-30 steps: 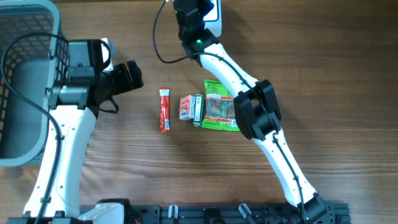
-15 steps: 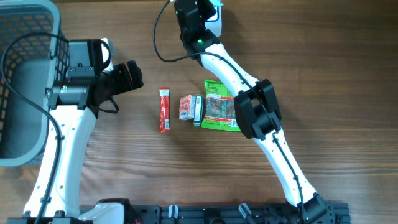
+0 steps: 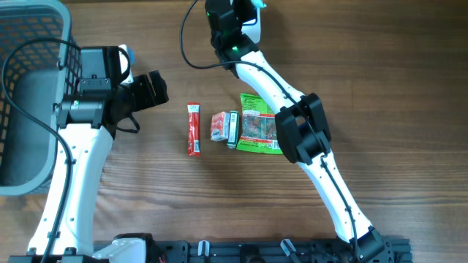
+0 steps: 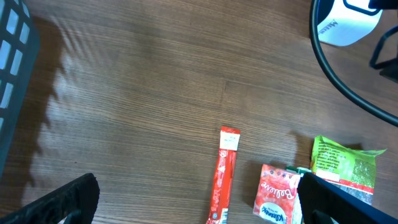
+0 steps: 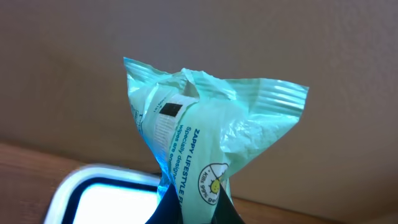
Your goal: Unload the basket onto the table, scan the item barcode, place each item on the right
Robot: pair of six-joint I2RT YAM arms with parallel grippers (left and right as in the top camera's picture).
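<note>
Right fingers [image 5: 163, 210] pinch a packet of wipes, well apart from the basket [image 3: 29, 9].

A brown wooden table with fine straight grain and faint plank joints [image 3: 168, 212] fills the overhead and left wrist views, its matte surface evenly lit with no harsh glare. A soft ridged shadow [image 4: 56, 87] lies across its upper left part in the left wrist view. Behind the table's far edge, the right wrist view shows a plain, blurred beige-brown wall [image 5: 62, 56].
</note>
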